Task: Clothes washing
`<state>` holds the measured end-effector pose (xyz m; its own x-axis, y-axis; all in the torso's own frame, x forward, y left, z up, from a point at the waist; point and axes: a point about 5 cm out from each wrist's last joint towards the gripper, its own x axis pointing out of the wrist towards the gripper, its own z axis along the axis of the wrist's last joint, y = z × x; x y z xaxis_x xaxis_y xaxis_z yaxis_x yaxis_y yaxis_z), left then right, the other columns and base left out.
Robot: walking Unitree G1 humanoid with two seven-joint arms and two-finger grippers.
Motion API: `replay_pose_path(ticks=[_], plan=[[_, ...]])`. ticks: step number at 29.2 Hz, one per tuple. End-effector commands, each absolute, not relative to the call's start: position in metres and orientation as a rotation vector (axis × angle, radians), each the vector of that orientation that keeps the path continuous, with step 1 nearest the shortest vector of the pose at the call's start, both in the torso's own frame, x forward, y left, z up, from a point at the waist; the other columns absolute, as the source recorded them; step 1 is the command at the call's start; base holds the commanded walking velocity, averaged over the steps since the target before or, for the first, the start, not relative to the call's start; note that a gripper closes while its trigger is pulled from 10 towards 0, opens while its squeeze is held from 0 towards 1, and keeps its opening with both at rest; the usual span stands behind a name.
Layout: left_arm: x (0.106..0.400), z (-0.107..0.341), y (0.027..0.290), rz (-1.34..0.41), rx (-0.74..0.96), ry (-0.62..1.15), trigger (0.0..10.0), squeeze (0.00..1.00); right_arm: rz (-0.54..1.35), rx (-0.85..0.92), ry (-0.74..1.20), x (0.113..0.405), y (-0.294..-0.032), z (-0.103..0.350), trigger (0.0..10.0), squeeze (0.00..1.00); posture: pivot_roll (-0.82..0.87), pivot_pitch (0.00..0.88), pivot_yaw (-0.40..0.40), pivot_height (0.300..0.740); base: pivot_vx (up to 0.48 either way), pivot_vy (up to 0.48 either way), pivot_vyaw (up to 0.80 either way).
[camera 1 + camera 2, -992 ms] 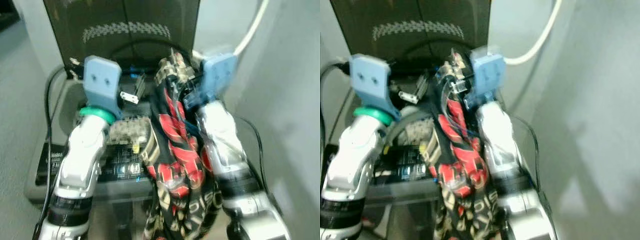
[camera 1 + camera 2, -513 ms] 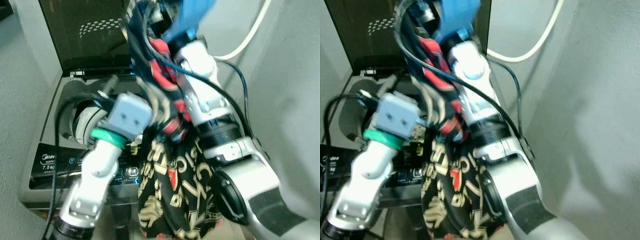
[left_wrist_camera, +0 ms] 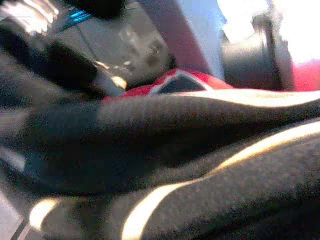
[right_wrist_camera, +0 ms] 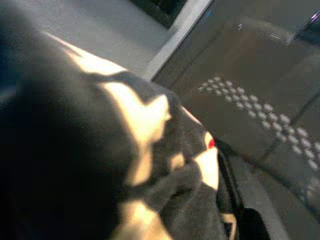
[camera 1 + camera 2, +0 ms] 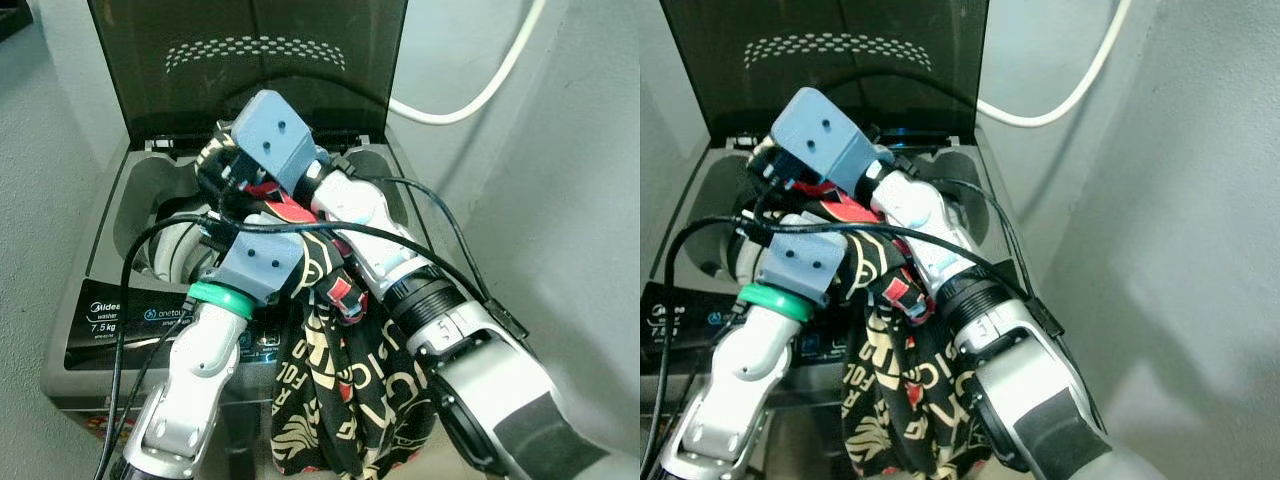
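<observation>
A black, red and cream patterned garment (image 5: 345, 400) hangs over the front edge of a top-loading washing machine (image 5: 110, 320) whose lid (image 5: 250, 60) stands open. Its upper part bunches over the drum opening (image 5: 165, 245). My right arm reaches across to the left, and my right gripper (image 5: 218, 172) sits low over the back of the opening, shut on the garment's top end. My left gripper (image 5: 300, 250) is just in front of it, pushed into the cloth under the right forearm. Both wrist views show the fabric (image 3: 200, 150) pressed close to the camera.
A white hose (image 5: 480, 95) curves along the grey wall (image 5: 570, 200) to the right of the washer. Black cables (image 5: 140, 260) loop from my arms across the washer's top. A grey wall lies to the left.
My right arm has come down from high in front of the lid to the drum opening, bringing the garment's top with it. The left gripper stays against the cloth.
</observation>
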<state>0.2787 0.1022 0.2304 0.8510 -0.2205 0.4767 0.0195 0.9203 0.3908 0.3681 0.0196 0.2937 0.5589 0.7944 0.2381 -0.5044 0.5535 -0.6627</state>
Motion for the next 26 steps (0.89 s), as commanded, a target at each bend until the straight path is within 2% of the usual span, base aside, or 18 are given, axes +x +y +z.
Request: replay_pose_path(ticks=[1, 5, 7, 8, 9, 10, 12, 14, 15, 16, 17, 18, 20, 22, 25, 26], plan=[[0.275, 0.245, 0.102, -0.107, 0.366, -0.623, 10.0, 0.00, 0.847, -0.607, -0.481, 0.371, 0.018, 0.274, 10.0, 1.00, 0.12, 0.000, 0.043, 0.740, 0.000, 0.000, 0.00], [0.273, 0.238, 0.109, -0.092, 0.341, -0.567, 10.0, 0.00, 0.903, -0.530, -0.428, 0.373, 0.002, 0.272, 10.0, 1.00, 0.13, 0.000, 0.047, 0.740, 0.000, 0.000, 0.00], [0.265, 0.228, 0.134, -0.049, 0.362, -0.492, 10.0, 0.00, 1.029, -0.438, -0.429, 0.364, -0.013, 0.271, 10.0, 1.00, 0.15, 0.000, 0.024, 0.740, 0.000, 0.000, 0.00], [0.265, 0.228, 0.134, -0.049, 0.362, -0.492, 10.0, 0.00, 1.029, -0.438, -0.429, 0.364, -0.013, 0.271, 10.0, 1.00, 0.15, 0.000, 0.024, 0.740, 0.000, 0.000, 0.00], [0.260, 0.225, 0.146, -0.038, 0.382, -0.468, 10.0, 0.00, 1.058, -0.411, -0.440, 0.361, -0.017, 0.272, 10.0, 1.00, 0.15, 0.000, 0.024, 0.740, 0.000, 0.000, 0.00], [0.260, 0.225, 0.146, -0.038, 0.382, -0.468, 10.0, 0.00, 1.058, -0.411, -0.440, 0.361, -0.017, 0.272, 10.0, 1.00, 0.15, 0.000, 0.024, 0.740, 0.000, 0.000, 0.00], [0.250, 0.231, 0.173, -0.075, 0.430, -0.424, 10.0, 0.00, 1.016, -0.363, -0.483, 0.360, -0.027, 0.276, 10.0, 1.00, 0.21, 0.021, -0.019, 0.740, 0.000, 0.000, 0.00], [0.250, 0.231, 0.173, -0.075, 0.430, -0.424, 10.0, 0.00, 1.016, -0.363, -0.483, 0.360, -0.027, 0.276, 10.0, 1.00, 0.21, 0.021, -0.019, 0.740, 0.000, 0.000, 0.00], [0.247, 0.245, 0.194, -0.038, 0.482, -0.440, 10.0, 0.00, 0.950, -0.310, -0.521, 0.363, -0.033, 0.281, 10.0, 1.00, 0.23, 0.024, -0.035, 0.740, 0.000, 0.000, 0.00], [0.247, 0.245, 0.194, -0.038, 0.482, -0.440, 10.0, 0.00, 0.950, -0.310, -0.521, 0.363, -0.033, 0.281, 10.0, 1.00, 0.23, 0.024, -0.035, 0.740, 0.000, 0.000, 0.00], [0.245, 0.265, 0.214, 0.045, 0.550, -0.492, 10.0, 0.00, 0.864, -0.246, -0.568, 0.366, -0.040, 0.288, 10.0, 0.00, 0.25, 0.027, -0.050, 0.740, 0.000, 0.000, 0.00], [0.242, 0.282, 0.228, 0.142, 0.633, -0.551, 10.0, 0.00, 0.788, -0.181, -0.602, 0.369, -0.045, 0.294, 10.0, 0.00, 0.25, 0.025, -0.054, 0.740, 0.000, 0.000, 0.00], [0.242, 0.282, 0.228, 0.142, 0.633, -0.551, 10.0, 0.00, 0.788, -0.181, -0.602, 0.369, -0.045, 0.294, 10.0, 0.00, 0.25, 0.025, -0.054, 0.740, 0.000, 0.000, 0.00], [0.237, 0.299, 0.235, 0.233, 0.737, -0.637, 10.0, 0.00, 0.703, -0.106, -0.646, 0.371, -0.051, 0.301, 10.0, 0.00, 0.25, 0.022, -0.051, 0.740, 0.000, 0.000, 0.00], [0.237, 0.301, 0.228, 0.214, 0.737, -0.655, 10.0, 0.00, 0.686, -0.085, -0.655, 0.370, -0.054, 0.304, 10.0, 0.00, 0.25, 0.022, -0.049, 0.740, 0.000, 0.000, 0.00], [0.240, 0.301, 0.203, 0.076, 0.619, -0.652, 10.0, 0.00, 0.644, -0.017, -0.681, 0.369, -0.059, 0.311, 10.0, 0.00, 0.23, 0.025, -0.040, 0.740, 0.000, 0.000, 0.00]])
